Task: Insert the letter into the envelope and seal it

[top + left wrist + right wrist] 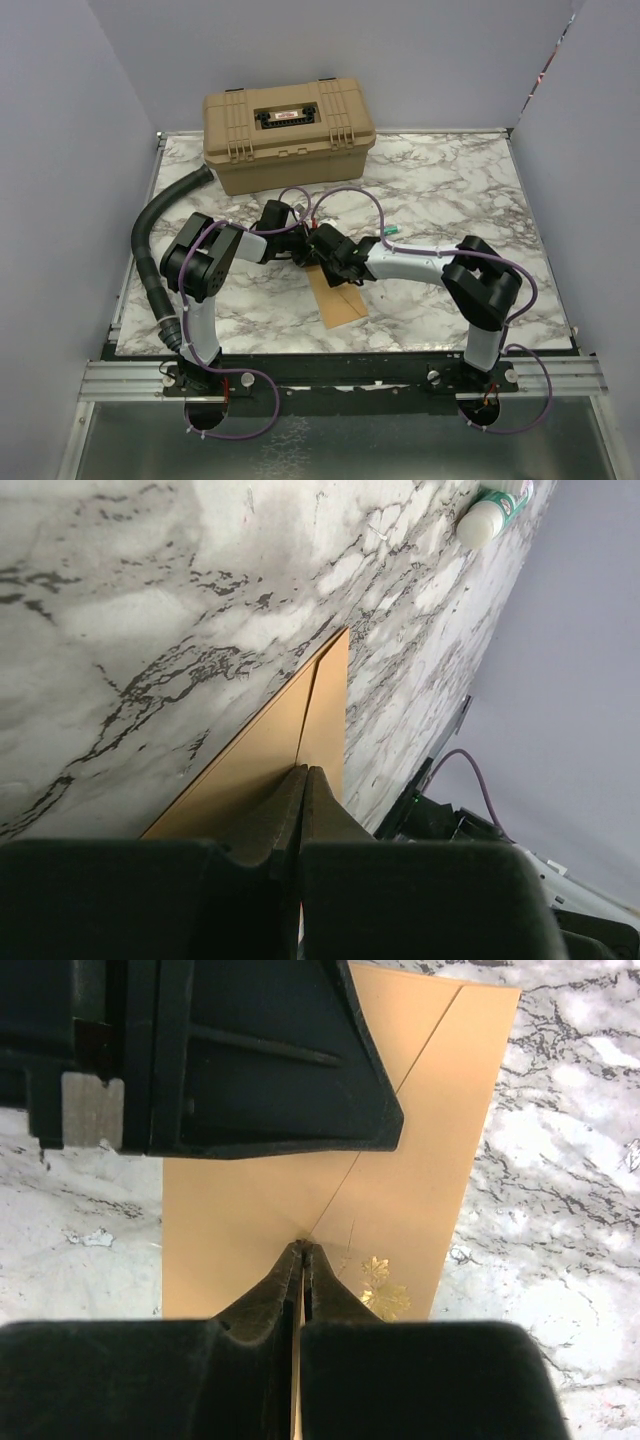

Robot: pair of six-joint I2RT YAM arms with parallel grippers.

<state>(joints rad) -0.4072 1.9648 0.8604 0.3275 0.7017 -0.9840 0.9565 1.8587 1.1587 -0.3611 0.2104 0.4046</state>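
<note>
The kraft-brown envelope [340,302] lies flat on the marble table between the two arms. Its diagonal seams show in the right wrist view [420,1190], with a gold leaf sticker [385,1285] near the seam point. My right gripper [303,1247] is shut, its tips touching the envelope where the seams meet. My left gripper [305,770] is also shut, its tips resting on the envelope [260,770] along a seam. The left gripper's dark body also shows in the right wrist view [250,1060], just beyond my right tips. The letter is not in view.
A big tan plastic case [288,135] stands at the back of the table. A white and green glue stick [490,515] lies to the right of the grippers [390,235]. A black hose [160,215] runs along the left side. Grey walls enclose the table.
</note>
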